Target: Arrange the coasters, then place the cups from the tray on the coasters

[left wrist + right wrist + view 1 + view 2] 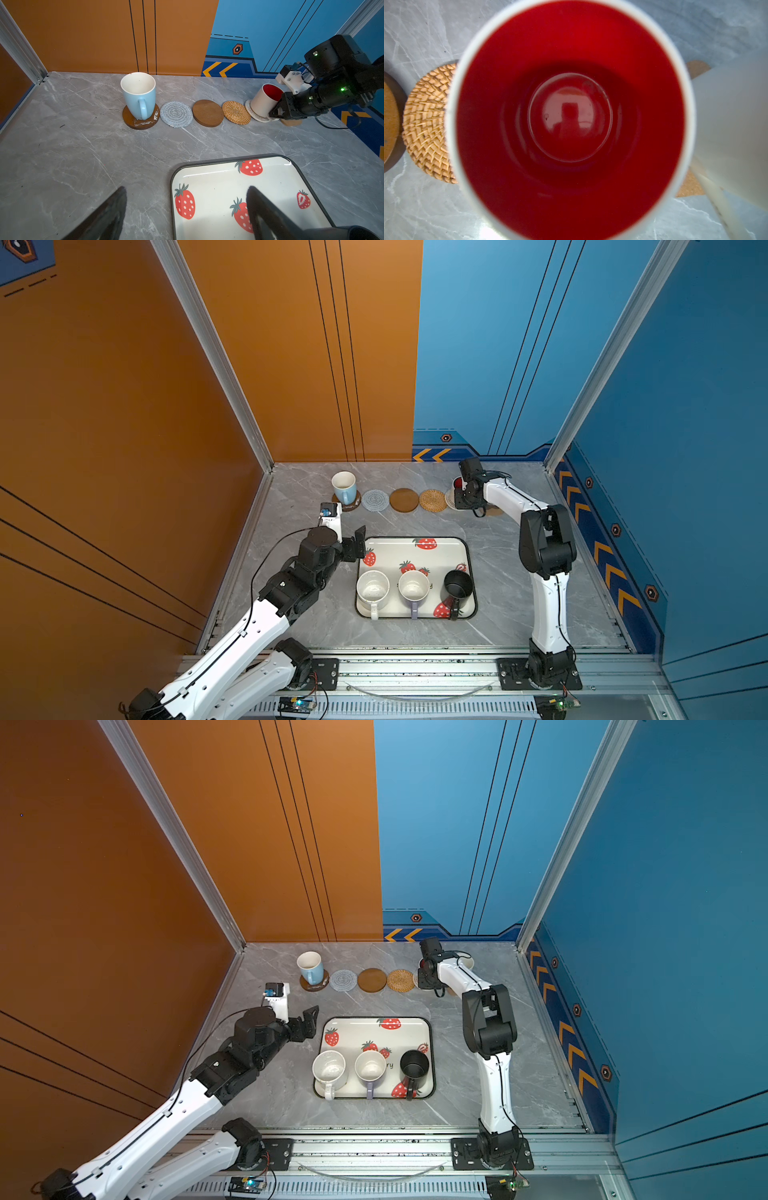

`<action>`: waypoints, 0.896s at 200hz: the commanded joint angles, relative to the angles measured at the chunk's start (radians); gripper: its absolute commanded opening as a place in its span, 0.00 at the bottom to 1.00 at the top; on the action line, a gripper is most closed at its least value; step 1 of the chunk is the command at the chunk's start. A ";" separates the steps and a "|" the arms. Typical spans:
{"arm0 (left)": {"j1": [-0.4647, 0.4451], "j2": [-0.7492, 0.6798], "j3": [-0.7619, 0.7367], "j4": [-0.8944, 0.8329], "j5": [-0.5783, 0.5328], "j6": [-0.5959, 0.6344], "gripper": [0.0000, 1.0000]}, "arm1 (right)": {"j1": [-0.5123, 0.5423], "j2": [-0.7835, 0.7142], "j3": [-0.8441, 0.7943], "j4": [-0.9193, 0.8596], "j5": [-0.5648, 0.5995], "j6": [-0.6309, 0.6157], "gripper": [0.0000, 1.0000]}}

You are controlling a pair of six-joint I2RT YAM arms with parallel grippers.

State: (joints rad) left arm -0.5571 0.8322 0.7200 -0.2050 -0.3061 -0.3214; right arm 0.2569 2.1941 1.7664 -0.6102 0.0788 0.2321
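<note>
Along the back stand several coasters. The light blue cup [139, 97] stands on a brown disc [133, 122]. Beside it lie a grey woven round [176, 114], a brown disc [207, 113] and a rattan round [236, 112], all bare. My right gripper [276, 113] is shut on the white cup with red inside [268, 97], which tilts on a white woven round [256, 116]. A cream cup [467, 962] stands over the cork piece [291, 122]. The tray [399, 547] holds speckled white [372, 587], lavender [413, 587] and black [458, 585] cups. My left gripper [186, 189] hangs open over the tray's far left corner.
The grey marble table [299, 614] is walled by an orange panel on the left and blue panels at the back and right. An aluminium rail [415, 668] with both arm bases runs along the front edge.
</note>
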 commanded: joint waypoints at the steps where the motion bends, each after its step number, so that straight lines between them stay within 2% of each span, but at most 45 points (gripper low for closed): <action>1: 0.006 -0.012 0.008 0.005 0.007 -0.005 0.90 | -0.016 0.020 0.006 -0.051 0.026 -0.011 0.00; 179: 0.008 -0.015 0.008 0.005 0.007 -0.004 0.90 | -0.046 0.015 -0.001 -0.077 0.052 -0.026 0.00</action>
State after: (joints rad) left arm -0.5571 0.8318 0.7200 -0.2047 -0.3058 -0.3214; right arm 0.2474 2.1941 1.7664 -0.6125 0.0784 0.2142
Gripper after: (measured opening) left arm 0.903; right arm 0.140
